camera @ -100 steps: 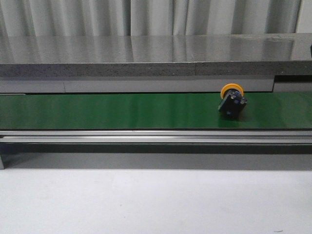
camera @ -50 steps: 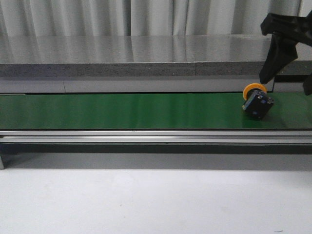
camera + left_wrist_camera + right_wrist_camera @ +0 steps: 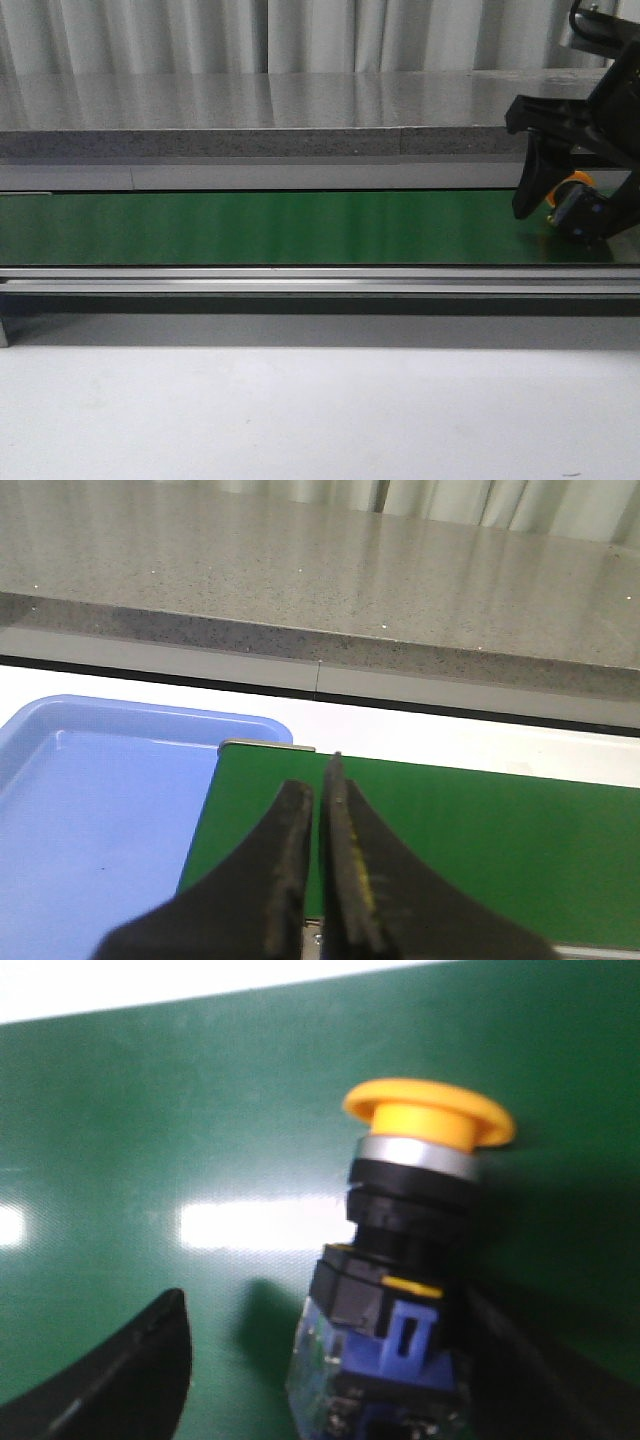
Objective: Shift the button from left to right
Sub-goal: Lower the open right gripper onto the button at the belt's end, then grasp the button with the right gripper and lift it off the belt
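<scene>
The small push-button with a round yellow-orange cap and dark blue-black blocky body [image 3: 578,208] lies on its side at the far right end of the long green conveyor belt [image 3: 280,227]. In the right wrist view the button [image 3: 400,1280] shows its long axis running from the blue body, through a black collar and a silver ring, to the yellow mushroom cap. In the front view the cap points toward the far edge of the belt and slightly left, with the body nearer the camera.

The black right gripper [image 3: 575,205] is down over the belt with its jaws spread wide, one finger on each side of the button. The left finger stands clear of it; whether the other finger touches the body cannot be told.

The black left gripper [image 3: 318,860] is held back, pointing nearly level toward the belt's other end, with its fingers pressed together, nothing between them. Just beside that end of the belt sits a light blue plastic tray [image 3: 90,810].
</scene>
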{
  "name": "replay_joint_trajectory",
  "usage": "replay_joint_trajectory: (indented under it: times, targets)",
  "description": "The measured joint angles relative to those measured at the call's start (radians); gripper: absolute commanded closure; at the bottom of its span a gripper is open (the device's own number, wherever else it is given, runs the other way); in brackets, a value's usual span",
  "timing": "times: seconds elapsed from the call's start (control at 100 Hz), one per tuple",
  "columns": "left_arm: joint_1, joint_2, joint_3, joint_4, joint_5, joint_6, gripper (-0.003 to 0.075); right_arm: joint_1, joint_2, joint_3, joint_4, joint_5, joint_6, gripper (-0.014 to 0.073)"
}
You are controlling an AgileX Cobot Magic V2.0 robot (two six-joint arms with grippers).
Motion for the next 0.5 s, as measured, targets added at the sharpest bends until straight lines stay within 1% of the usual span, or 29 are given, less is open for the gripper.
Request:
replay_joint_trajectory:
  times: [0.14,0.21,0.3,0.5]
  targets:
    - [0.000,0.000,0.000,0.000,0.000,0.000,0.0715,0.000,0.013,-0.002,0.000,-0.017,0.000,0.0330]
    - [0.000,0.000,0.000,0.000,0.000,0.000,0.0715,0.000,0.013,-0.002,0.002,-0.015,0.000,0.0380]
    - [0.000,0.000,0.000,0.000,0.000,0.000,0.0715,0.000,0.013,-0.002,0.002,-0.011,0.000,0.0400]
    - [0.000,0.000,0.000,0.000,0.000,0.000,0.0715,0.000,-0.025,-0.002,-0.009,0.012,0.000,0.0400]
